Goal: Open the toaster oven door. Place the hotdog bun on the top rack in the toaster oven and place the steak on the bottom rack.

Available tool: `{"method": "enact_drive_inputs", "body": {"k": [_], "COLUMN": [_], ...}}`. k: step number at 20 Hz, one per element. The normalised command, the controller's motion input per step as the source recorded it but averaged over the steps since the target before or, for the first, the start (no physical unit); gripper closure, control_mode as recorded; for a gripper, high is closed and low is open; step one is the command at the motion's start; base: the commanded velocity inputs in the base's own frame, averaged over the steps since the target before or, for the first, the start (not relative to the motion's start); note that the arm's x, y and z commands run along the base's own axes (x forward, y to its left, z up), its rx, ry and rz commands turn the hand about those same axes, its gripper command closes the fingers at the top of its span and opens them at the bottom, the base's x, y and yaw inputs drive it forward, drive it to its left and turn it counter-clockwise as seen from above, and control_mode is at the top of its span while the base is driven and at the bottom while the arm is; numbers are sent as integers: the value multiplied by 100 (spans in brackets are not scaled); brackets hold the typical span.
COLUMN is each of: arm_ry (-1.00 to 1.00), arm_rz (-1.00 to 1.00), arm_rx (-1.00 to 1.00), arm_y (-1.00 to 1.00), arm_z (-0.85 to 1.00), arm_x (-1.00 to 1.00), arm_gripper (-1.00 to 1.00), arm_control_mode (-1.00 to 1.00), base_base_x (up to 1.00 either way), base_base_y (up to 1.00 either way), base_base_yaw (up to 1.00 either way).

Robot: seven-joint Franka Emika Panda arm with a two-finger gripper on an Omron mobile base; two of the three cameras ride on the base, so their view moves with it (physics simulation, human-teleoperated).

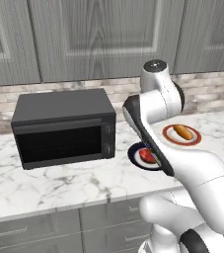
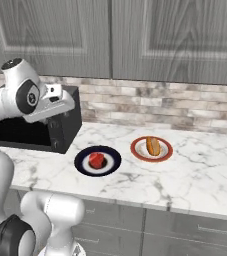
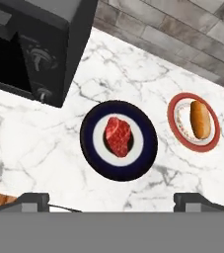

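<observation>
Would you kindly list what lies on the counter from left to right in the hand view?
Toaster oven → dark blue plate with the steak → red-rimmed plate with the hotdog bun.

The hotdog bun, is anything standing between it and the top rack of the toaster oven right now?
Yes. The toaster oven door is shut, closing off the racks. The hotdog bun lies on its red-rimmed plate, beyond the steak on the dark-rimmed plate.
</observation>
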Motion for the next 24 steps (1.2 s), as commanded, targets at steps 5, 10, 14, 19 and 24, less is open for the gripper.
{"method": "enact_drive_inputs", "body": {"k": [5, 10, 14, 19, 24], "arm_ry": [-1, -10, -16, -3, 0], "arm_rz": [12, 4, 1, 0, 4], "arm_rx": [-27, -21, -19, -22, -27], "arm_y": [51, 58, 51, 59, 35], "arm_z": [-7, -8, 0, 0, 0], "arm_x": [-39, -23, 0, 2, 18], "arm_gripper": [-100, -100, -100, -100, -100], "arm_control_mode": [-100, -100, -100, -100, -100], "base_base_x": [0, 0, 0, 0, 0], "base_base_y": [0, 0, 0, 0, 0], "base_base_yaw": [0, 0, 0, 0, 0]}}
